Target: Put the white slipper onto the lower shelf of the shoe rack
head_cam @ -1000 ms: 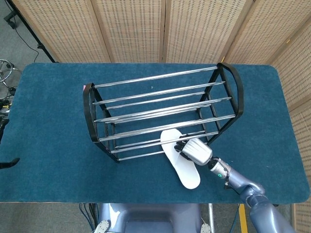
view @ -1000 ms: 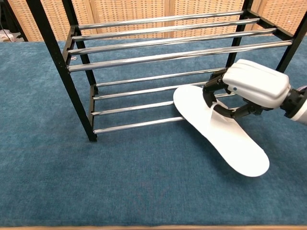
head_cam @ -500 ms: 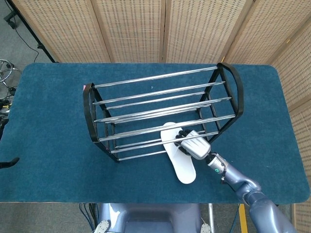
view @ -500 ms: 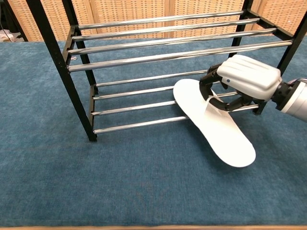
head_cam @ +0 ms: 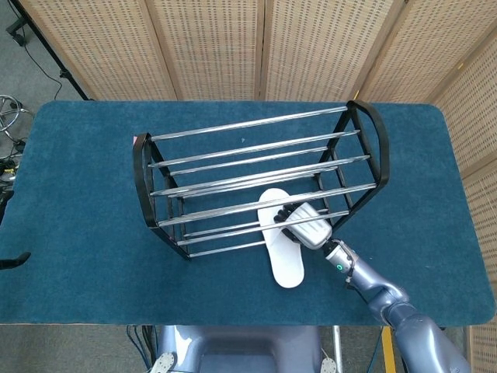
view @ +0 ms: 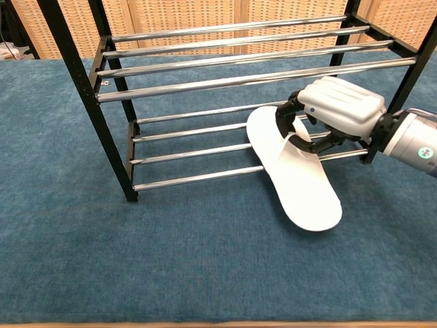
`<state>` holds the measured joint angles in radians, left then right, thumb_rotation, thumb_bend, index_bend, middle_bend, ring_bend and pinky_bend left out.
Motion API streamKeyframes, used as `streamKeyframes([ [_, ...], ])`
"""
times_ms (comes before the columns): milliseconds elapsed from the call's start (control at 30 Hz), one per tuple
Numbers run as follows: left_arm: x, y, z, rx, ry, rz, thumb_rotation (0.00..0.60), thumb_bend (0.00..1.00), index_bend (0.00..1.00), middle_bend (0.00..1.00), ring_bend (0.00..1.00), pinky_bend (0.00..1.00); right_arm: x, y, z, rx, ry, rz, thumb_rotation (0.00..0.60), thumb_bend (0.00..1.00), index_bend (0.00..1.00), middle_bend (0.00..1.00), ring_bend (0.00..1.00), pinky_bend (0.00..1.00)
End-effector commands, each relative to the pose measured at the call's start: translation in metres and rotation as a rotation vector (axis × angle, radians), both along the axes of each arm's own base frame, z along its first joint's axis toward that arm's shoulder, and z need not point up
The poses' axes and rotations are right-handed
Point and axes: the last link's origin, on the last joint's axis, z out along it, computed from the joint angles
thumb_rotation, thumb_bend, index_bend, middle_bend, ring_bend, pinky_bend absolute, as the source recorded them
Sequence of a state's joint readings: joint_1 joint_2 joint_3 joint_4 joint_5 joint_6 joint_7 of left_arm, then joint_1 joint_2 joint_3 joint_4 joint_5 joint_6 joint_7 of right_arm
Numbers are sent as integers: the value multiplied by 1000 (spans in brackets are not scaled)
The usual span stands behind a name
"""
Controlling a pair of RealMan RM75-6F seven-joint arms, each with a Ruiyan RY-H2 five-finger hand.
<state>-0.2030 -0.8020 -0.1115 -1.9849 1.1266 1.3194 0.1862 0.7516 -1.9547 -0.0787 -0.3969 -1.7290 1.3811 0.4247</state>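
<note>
Head view. Right hand holds the white slipper by its strap, fingers curled in at the toe half. Slipper toe sits under the chrome bars of the shoe rack, on the lower shelf; heel end sticks out past the front rail onto the blue worktop, pointing toward the robot. Rack stands mid-worktop, black end frames left and right. Woven folding screens behind the worktop; grey floor and a cable at far left. Upper bars cross over the slipper toe, so its tip is partly masked. Left hand's dark fingertips show at the left edge.

Chest view. Right hand comes in from the right, white back uppermost, dark fingers wrapped around the slipper strap. White slipper lies tilted: toe over the lower shelf rails, heel on the blue worktop in front of the shoe rack. Whether the sole rests fully on the rails I cannot tell. Rack top and right forearm are cut off by the frame edge.
</note>
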Motion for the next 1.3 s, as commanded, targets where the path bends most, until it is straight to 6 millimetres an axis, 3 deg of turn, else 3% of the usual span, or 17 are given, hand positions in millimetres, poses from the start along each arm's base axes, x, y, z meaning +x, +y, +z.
streamKeyframes([
  [33,0,0,0,-1,1,1,600,136,0,0,0,37,4,-3,-2,-6,12,1,600,518,586,559,438,565],
  [533,-4,0,3,-2,-3,9,600,136,0,0,0,37,15,-22,-6,-34,30,-63,600,518,585,559,438,565],
  [1300,-2,0,0,-10,-2,5,600,136,0,0,0,37,20,-30,-6,-60,55,-77,600,518,580,559,438,565],
])
